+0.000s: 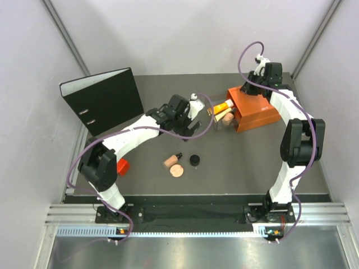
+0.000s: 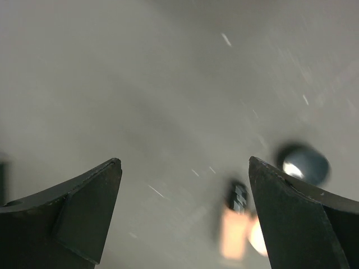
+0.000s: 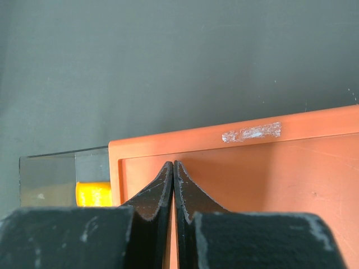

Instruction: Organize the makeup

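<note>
Left gripper [image 2: 184, 162] hanging over the table [image 1: 241, 162], fingers wide apart, nothing between them. Right gripper [image 3: 173, 175] sitting over the orange box [image 3: 252, 168], fingers pressed together. Orange-yellow tube [image 1: 220, 106] lying in the box's clear drawer [image 3: 50, 174]. Small bottle [image 1: 171, 160], round compact [image 1: 178, 170] and black jar [image 1: 194, 159] lying loose on the table, close together.

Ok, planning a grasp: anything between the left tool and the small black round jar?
Nothing: top view shows bare grey tabletop between left tool and black jar.
</note>
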### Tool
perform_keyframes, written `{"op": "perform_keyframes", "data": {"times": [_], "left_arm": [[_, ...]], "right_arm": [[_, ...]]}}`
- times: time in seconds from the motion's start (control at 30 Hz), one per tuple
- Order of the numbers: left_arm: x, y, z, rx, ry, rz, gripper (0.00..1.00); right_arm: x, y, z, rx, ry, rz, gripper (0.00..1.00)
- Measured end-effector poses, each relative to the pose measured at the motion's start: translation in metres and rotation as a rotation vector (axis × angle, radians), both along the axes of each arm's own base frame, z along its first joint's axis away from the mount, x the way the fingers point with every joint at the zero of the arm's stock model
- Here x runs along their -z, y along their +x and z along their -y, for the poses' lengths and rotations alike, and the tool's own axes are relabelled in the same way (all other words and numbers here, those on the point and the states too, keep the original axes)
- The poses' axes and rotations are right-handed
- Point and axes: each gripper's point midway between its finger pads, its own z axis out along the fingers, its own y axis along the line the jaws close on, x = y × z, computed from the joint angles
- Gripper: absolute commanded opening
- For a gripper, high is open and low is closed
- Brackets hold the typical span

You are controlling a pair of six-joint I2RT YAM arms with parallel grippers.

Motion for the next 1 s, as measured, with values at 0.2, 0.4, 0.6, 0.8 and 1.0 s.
{"op": "perform_keyframes", "data": {"times": [0.2,0.4,0.6,0.8,1.0], "left_arm": [[0.039,-0.044,-0.01,-0.012,0.013,-0.202,0.99],[0.062,-0.073,-0.026,-0.043,0.049,-0.319,0.97],[0.067,-0.088,-0.031,-0.043,0.065,-0.385,0.94],[0.079,-0.108,-0.04,-0.038,0.104,-0.455,0.89],[0.096,-0.122,-0.05,-0.045,0.153,-0.522,0.73]], "right_arm": [[0.001,0.0,0.0,-0.002,0.003,0.002,0.0],[0.001,0.001,-0.002,-0.008,0.008,0.009,0.0],[0.0,0.001,-0.002,-0.008,0.013,0.011,0.0],[0.0,0.001,-0.002,-0.008,0.013,0.011,0.0],[0.0,0.001,-0.002,-0.009,0.013,0.011,0.0]]}}
